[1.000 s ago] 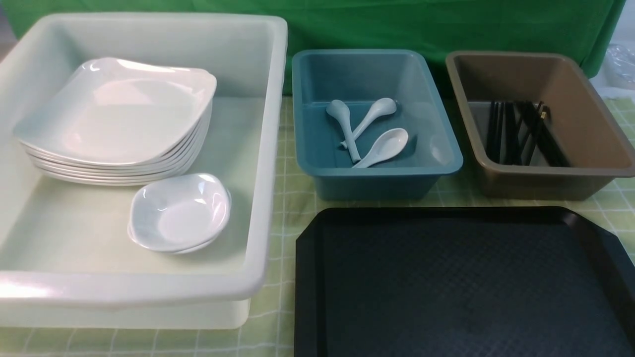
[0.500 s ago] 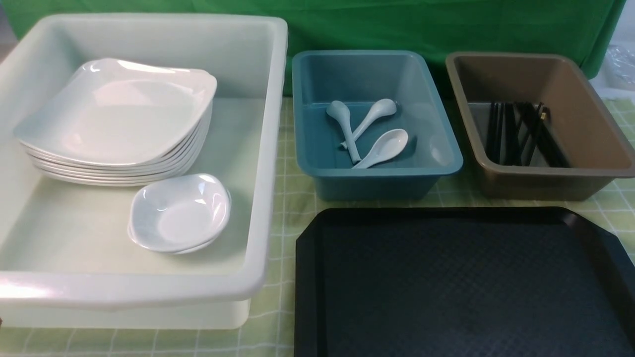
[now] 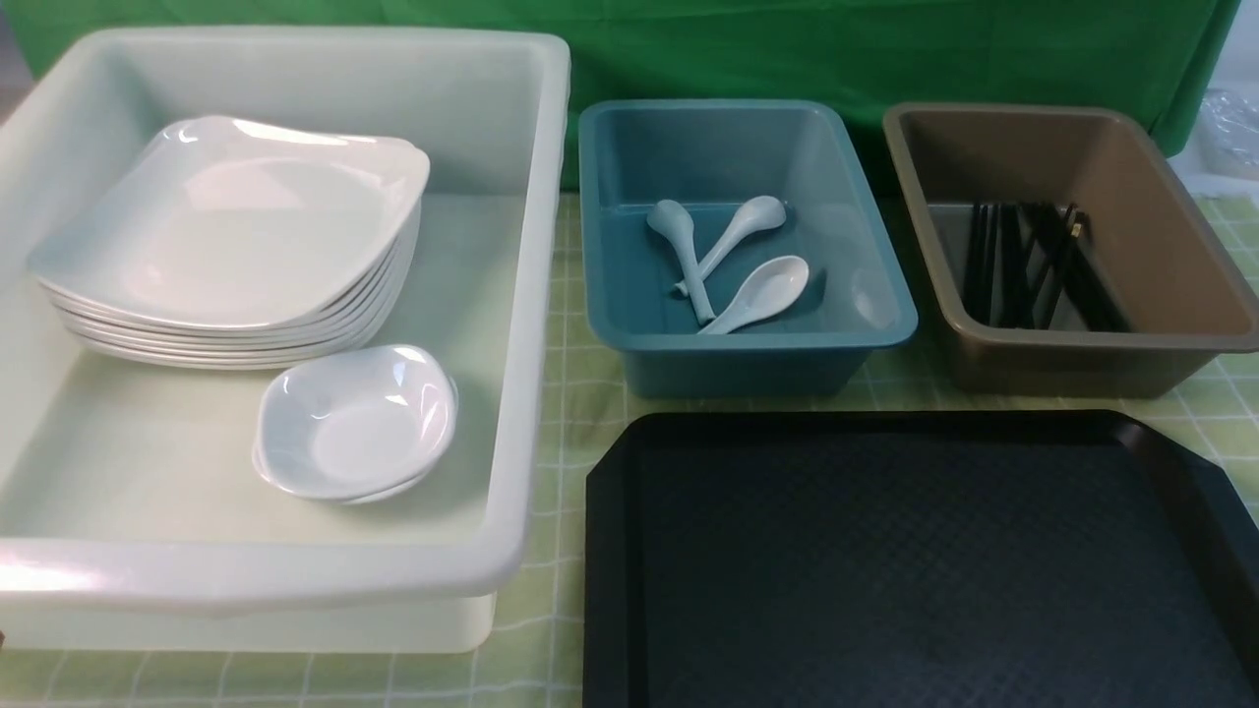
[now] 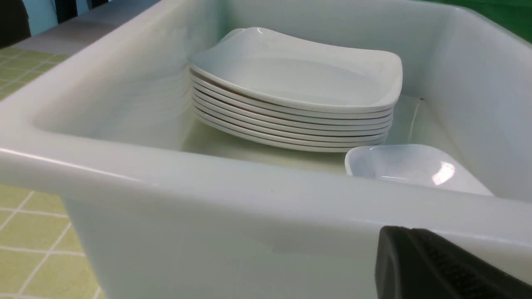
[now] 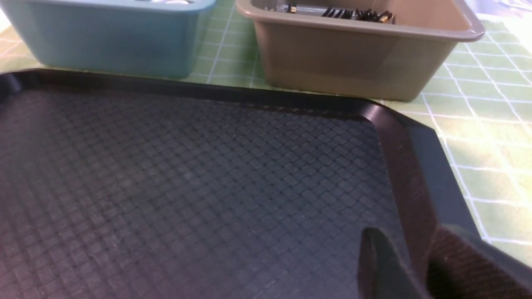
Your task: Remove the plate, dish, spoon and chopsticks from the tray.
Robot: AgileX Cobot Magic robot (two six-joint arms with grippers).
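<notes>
1. The large glossy white rounded-square plates point(image 3: 226, 226) sat stacked in the deep white plastic bin point(image 3: 246, 570), probably to save room; the task's plate was likely among them.
2. Just beside them, small glossy white bowl-like dishes point(image 3: 354, 423) were nested, presumably sorted by shape.
3. The left gripper point(image 4: 409, 233), dark-fingered, had its fingers together, nothing visible between them, outside the bin's wall, seemingly parked.
4. White soup spoons point(image 3: 767, 290) lay loosely crossed in the teal plastic bin point(image 3: 748, 342).
5. The black textured tray point(image 3: 915, 570) showed no tableware, so clearing looked done.
6. Black chopsticks point(image 3: 1013, 265) leaned together in the brown plastic bin point(image 3: 1102, 339), kept apart from the spoons.
7. The right gripper point(image 5: 407, 232) faced forward against the tray, fingers apart and holding nothing, seemingly idle.
</notes>
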